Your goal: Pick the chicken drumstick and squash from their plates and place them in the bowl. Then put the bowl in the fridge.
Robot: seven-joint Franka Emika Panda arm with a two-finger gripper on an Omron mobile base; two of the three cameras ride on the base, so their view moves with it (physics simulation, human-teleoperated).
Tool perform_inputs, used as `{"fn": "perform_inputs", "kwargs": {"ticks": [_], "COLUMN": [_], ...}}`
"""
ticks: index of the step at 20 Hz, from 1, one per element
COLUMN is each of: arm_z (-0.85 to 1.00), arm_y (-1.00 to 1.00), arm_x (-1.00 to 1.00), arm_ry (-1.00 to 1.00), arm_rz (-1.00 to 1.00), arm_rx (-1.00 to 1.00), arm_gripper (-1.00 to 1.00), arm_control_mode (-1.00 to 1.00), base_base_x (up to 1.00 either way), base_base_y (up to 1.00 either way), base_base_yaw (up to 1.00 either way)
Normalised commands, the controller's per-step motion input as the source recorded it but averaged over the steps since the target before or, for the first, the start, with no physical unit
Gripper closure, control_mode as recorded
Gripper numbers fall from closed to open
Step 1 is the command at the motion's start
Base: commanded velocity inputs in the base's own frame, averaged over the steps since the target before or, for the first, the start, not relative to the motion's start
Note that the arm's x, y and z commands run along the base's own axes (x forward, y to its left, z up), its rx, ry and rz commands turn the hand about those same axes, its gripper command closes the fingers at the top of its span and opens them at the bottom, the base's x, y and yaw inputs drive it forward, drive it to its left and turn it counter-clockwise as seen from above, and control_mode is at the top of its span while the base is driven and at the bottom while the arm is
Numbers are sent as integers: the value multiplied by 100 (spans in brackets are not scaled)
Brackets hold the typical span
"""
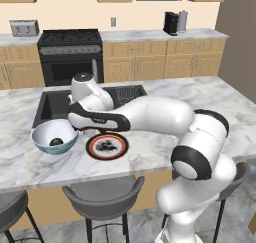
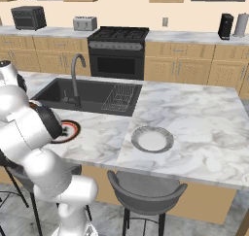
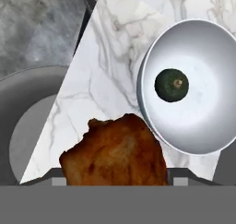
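end effector [image 3: 113, 184] grips chicken drumstick [image 3: 115, 151]; bowl [image 3: 193, 34] (white inside) holds squash [image 3: 171, 85].

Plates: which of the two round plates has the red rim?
The plate next to the bowl, in front of the sink, has the orange-red rim and dark ring. The other plate is plain light grey and sits farther along the counter.

Marble island counter [image 2: 194, 118] with a dark sink [image 2: 85, 95] sunk into it — curved tap [image 2: 75, 79] at the near rim, wire rack [image 2: 119, 98] on its right side. Grey stools [image 1: 102, 194] tucked under the near edge. Along the back wall: black stove [image 2: 118, 53], toaster [image 2: 84, 23], toaster oven [image 2: 28, 17] (further left), coffee machine [image 1: 171, 23] — wooden cabinets [image 2: 189, 70] below.
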Motion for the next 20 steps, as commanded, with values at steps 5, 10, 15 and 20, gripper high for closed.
{"fn": "perform_inputs", "kwargs": {"ticks": [5, 10, 15, 20], "arm_z": [0, 0, -4, -19], "arm_y": [52, 45, 40, 31], "arm_x": [28, 30, 33, 25], "arm_ry": [0, 0, 0, 0], "arm_rz": [0, 0, 0, 0], "arm_rx": [0, 0, 0, 0], "arm_gripper": [100, 100, 100, 100], "arm_control_mode": [-100, -100, -100, -100], "base_base_x": [0, 0, 0, 0], "base_base_y": [0, 0, 0, 0], "base_base_yaw": [0, 0, 0, 0]}}
